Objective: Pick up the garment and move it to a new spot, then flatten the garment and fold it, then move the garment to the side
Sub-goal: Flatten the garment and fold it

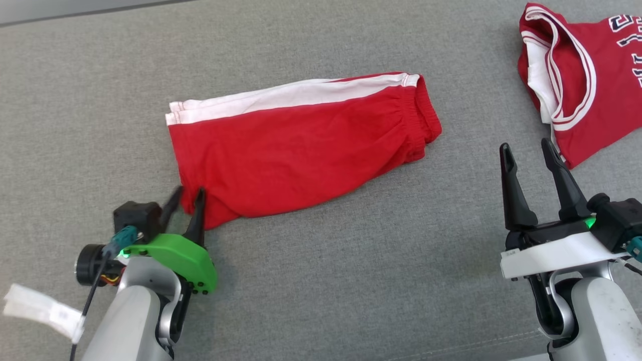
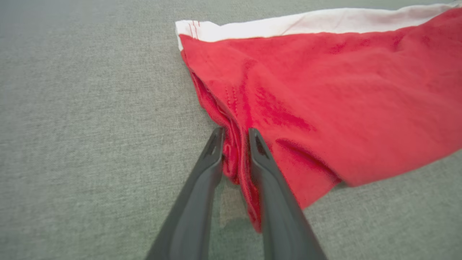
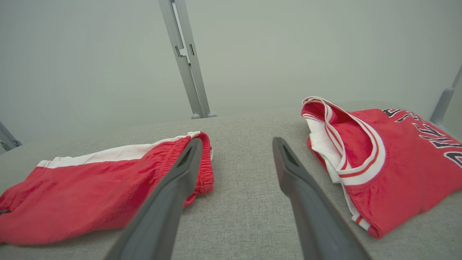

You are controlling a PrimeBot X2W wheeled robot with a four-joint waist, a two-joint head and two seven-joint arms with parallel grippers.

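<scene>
A: Any writing to read?

B: Only on the red jersey (image 1: 592, 100) at far right; dark block lettering (image 1: 629, 45) with a pale outline, cut by the frame edge, not legible; white-and-red trim at neck and armhole. A white tag (image 1: 42, 311) hangs by the left arm's cable; its print is too faint to read.

A: Task garment?

B: The red shorts (image 1: 301, 145); lying flat near the middle of the grey cloth surface (image 1: 351, 281); white side stripe (image 1: 291, 98) along the far edge; gathered waistband (image 1: 421, 115) toward the robot's right, leg hem toward its left; well apart from the jersey.

A: Hands?

B: Left gripper (image 1: 189, 191) at the near left corner of the shorts; fingers drawn narrow, a ridge of red cloth bunched between them and touching both; it is opening, letting go of that fold, the corner low against the surface. Right gripper (image 1: 525, 145) spread wide, nothing between its fingers; it hovers between the two garments, just beside the jersey's near corner.

A: Surface, room?

B: Woven grey cloth, felt-like, even all over; a faint seam near the front edge. Beyond the far edge a grey metal post (image 3: 186, 61) slants up against a plain pale wall (image 3: 306, 43); part of another post at the right edge of the right wrist view.
</scene>
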